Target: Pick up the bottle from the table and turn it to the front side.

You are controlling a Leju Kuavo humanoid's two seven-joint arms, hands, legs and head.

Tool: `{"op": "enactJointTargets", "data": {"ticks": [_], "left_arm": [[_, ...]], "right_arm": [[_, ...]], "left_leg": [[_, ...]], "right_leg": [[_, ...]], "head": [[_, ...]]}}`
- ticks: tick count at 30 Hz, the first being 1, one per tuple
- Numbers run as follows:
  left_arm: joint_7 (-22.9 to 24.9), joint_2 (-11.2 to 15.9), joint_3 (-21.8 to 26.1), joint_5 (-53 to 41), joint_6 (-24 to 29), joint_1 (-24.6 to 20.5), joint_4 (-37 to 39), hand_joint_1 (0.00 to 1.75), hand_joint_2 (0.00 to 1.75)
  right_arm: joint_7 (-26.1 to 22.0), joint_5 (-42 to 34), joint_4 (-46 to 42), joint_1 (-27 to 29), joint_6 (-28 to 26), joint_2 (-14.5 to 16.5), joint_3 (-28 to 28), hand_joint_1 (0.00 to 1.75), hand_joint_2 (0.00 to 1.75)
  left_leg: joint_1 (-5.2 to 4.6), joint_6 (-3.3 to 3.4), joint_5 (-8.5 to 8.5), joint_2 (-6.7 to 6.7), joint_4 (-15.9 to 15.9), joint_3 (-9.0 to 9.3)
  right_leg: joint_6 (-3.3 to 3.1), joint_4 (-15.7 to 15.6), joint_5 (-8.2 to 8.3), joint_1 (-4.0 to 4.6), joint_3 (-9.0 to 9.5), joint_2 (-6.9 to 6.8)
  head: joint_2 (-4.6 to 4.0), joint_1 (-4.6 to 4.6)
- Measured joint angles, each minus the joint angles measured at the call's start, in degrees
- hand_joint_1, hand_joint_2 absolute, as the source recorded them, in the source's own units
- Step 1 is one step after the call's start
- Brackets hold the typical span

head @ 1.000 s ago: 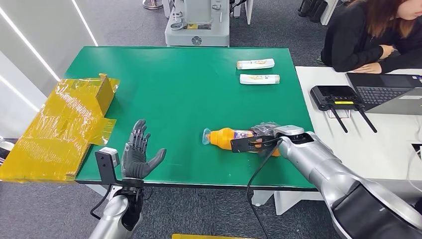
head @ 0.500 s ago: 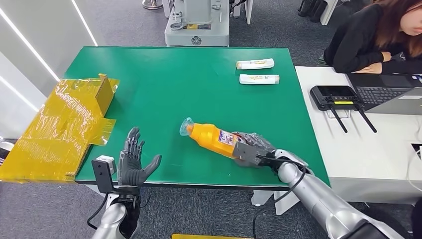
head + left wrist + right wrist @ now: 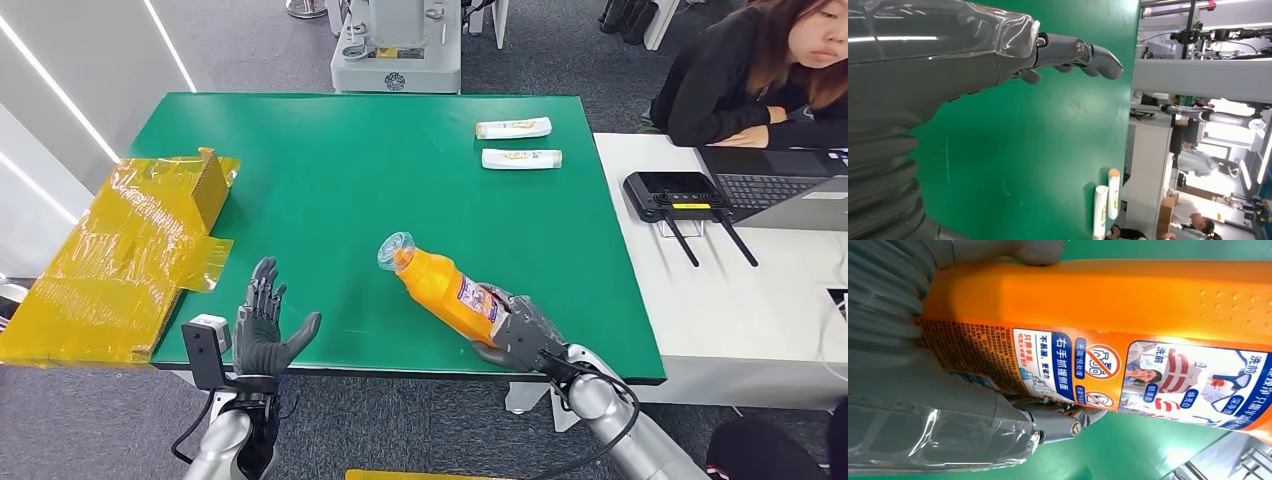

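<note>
An orange bottle (image 3: 445, 290) with a clear cap and a printed label is held tilted above the green table (image 3: 380, 160), cap pointing up and away from me. My right hand (image 3: 520, 335) grips its lower end near the table's front edge. In the right wrist view the bottle's label (image 3: 1128, 367) faces the camera, with fingers (image 3: 1063, 422) wrapped under it. My left hand (image 3: 265, 325) stands upright at the front left edge, fingers apart and holding nothing. The left wrist view shows its fingers (image 3: 1078, 52) extended over the green surface.
Two white tubes (image 3: 513, 128) (image 3: 521, 158) lie at the table's far right. A yellow taped cardboard box (image 3: 130, 250) sits at the left edge. A person (image 3: 760, 70) sits at a white desk (image 3: 740, 290) on the right with a laptop (image 3: 780, 185) and a black controller (image 3: 678, 195).
My right hand has lifted the bottle off the table, pulled it toward the front edge and tilted it cap upward. The left hand has dropped back slightly, still open.
</note>
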Motion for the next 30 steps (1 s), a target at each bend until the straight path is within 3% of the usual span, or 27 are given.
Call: {"op": "enactJointTargets", "data": {"ticks": [8,14,21,30], "left_arm": [[-0.28,0.01,0.0,0.12,0.33,-0.33,0.0,0.0,1.75],[-0.94,0.16,-0.01,0.52,0.08,-0.81,0.0,0.0,1.75],[-1.82,0.5,-0.76,2.2,-3.14,-5.19,0.23,0.0,1.75],[-0.72,1.11,-2.37,4.23,-6.47,-7.7,-1.14,0.0,1.75]], "right_arm": [[-1.13,-0.97,-1.35,1.82,-1.14,-0.23,-1.38,1.75,1.75],[-5.43,-5.3,-5.46,5.34,-8.1,-0.23,-5.25,1.75,1.75],[-9.94,-10.5,-13.23,7.17,-12.2,-0.23,-11.2,1.75,1.75],[-12.92,-13.6,-19.98,7.67,-15.12,-0.27,-13.03,1.75,1.75]], "left_leg": [[0.0,0.0,0.0,-0.01,0.0,-0.05],[0.0,0.0,0.0,-0.04,0.0,-0.14],[0.0,0.01,0.0,-0.04,0.01,-0.19],[0.0,0.0,0.0,-0.04,0.01,-0.2]], "right_leg": [[0.0,0.0,0.0,0.0,-0.02,-0.02],[0.0,0.0,0.0,0.0,-0.1,-0.06],[0.01,0.0,0.01,0.0,-0.15,-0.05],[0.01,0.01,0.0,0.0,-0.18,-0.04]], "head": [[0.0,-0.01],[0.0,0.01],[0.0,0.01],[0.0,0.01]]}}
